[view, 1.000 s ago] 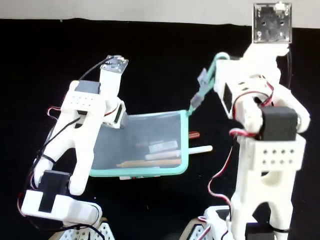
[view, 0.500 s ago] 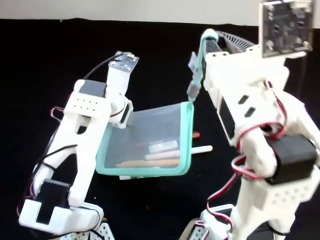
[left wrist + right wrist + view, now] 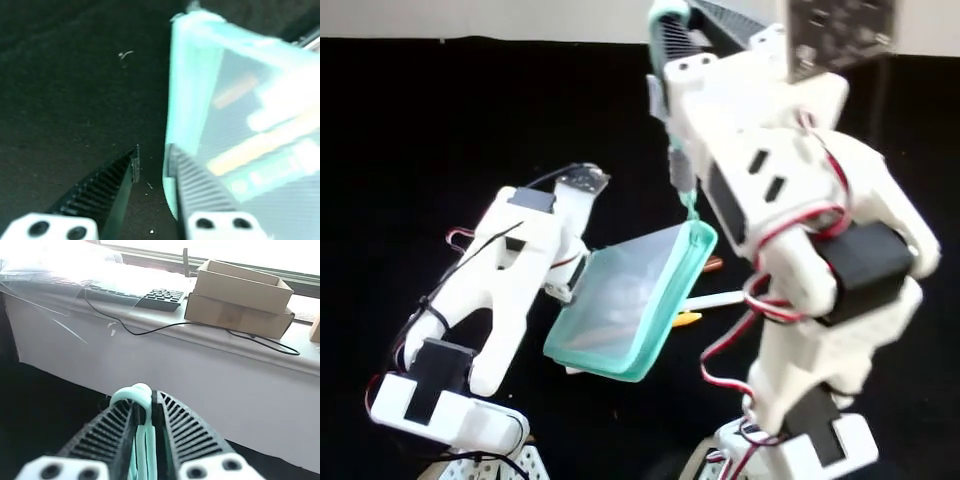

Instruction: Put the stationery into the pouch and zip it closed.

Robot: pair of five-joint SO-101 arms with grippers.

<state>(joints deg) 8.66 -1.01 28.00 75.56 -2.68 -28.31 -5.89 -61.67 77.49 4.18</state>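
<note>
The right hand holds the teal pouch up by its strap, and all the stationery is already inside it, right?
Not all. The right hand does hold the pouch by its strap, but the high view shows a white pen outside, beside the pouch.

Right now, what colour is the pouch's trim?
Mint green; the pouch has this trim along its edge, best seen in the high view.
</note>
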